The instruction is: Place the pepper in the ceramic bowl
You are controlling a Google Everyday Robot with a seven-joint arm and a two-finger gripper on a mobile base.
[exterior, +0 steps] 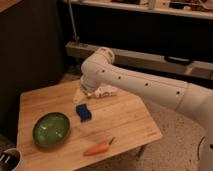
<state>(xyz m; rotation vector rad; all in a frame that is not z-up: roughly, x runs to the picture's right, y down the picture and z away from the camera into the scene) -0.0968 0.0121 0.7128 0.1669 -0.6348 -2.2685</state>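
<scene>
The white arm [145, 82] is reaching in from the right edge of the view, stretching leftwards over the far side of the wooden table [127, 117] and bending down at a rounded joint, with a row of small dark dots running along its casing. The gripper [79, 96] is hanging well above the table, showing just behind a blue sponge [83, 112]; whether it is apart or together cannot be told from here, and it is holding nothing that can be made out. The pepper [98, 148] is lying flat on the table near the front edge, well apart from the gripper, showing as a slim orange tapered shape with its short dark stem pointing up and to the right. The ceramic bowl [38, 125], round, glossy green and darker at the rim, is sitting to the pepper's left, near it but not touching. Part of the other white arm [9, 160] is peeking in at the lower left corner.
</scene>
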